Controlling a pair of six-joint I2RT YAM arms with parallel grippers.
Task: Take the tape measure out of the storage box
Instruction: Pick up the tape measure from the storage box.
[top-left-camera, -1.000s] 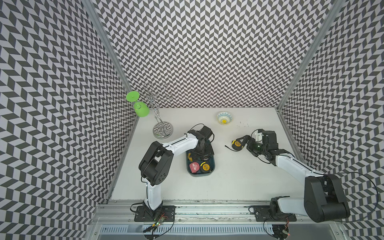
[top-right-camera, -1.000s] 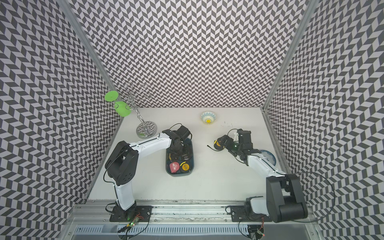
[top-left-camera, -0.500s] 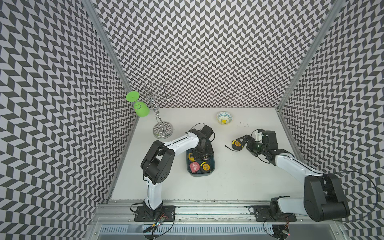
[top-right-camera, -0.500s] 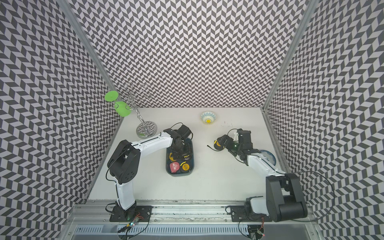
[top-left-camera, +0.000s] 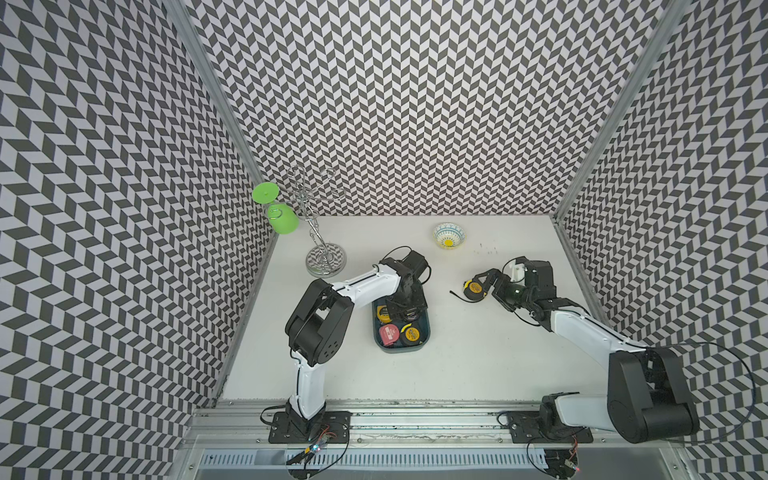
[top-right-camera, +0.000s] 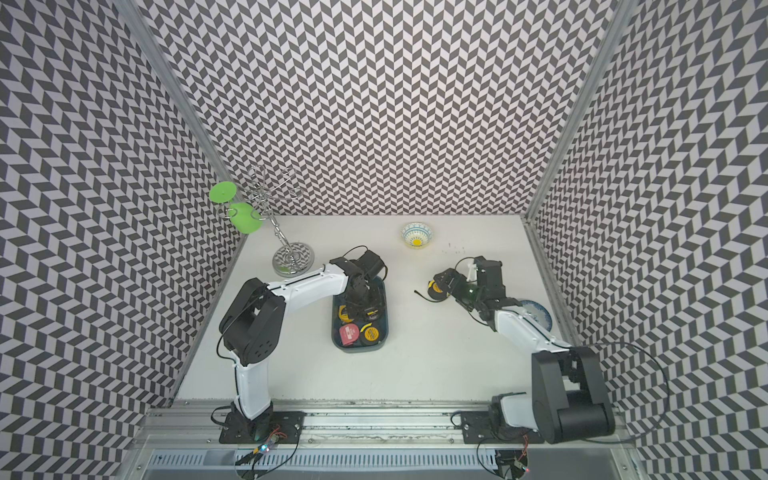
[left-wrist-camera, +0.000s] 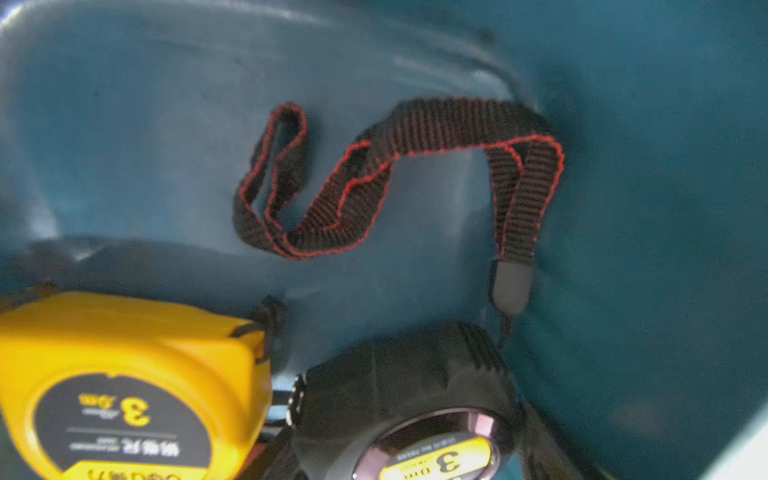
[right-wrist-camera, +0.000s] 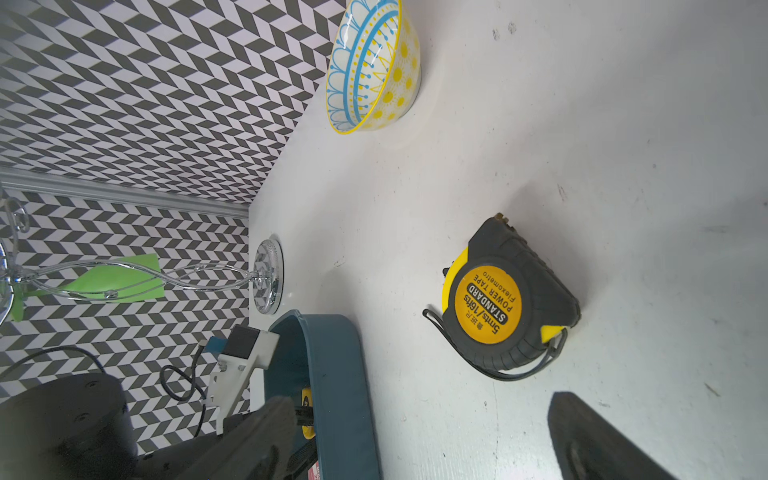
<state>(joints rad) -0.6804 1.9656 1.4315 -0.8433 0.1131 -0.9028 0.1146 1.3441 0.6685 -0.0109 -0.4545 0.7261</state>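
The storage box (top-left-camera: 401, 349) (top-right-camera: 361, 348) is a teal bin mid-table holding several tape measures: a red one (top-left-camera: 389, 333), a black-and-yellow one (top-left-camera: 410, 333) and a yellow one (left-wrist-camera: 124, 395). My left gripper (top-left-camera: 405, 309) (top-right-camera: 362, 309) reaches down into the box. In the left wrist view a black tape measure (left-wrist-camera: 415, 395) sits between its jaws, and contact is unclear. Its black strap (left-wrist-camera: 415, 133) lies on the box floor. My right gripper (top-left-camera: 486, 286) (right-wrist-camera: 428, 449) stands open beside another black-and-yellow tape measure (top-left-camera: 475, 289) (right-wrist-camera: 505, 299) lying on the table.
A patterned bowl (top-left-camera: 449, 236) (right-wrist-camera: 374, 66) stands near the back wall. A chrome cup stand (top-left-camera: 325, 259) with green cups (top-left-camera: 282, 218) is at the back left. A blue-rimmed plate (top-right-camera: 540, 316) lies under my right arm by the right wall.
The left gripper has sunk a little deeper into the box and its jaws have narrowed round the black tape measure. The right arm and its tape measure have stayed put.
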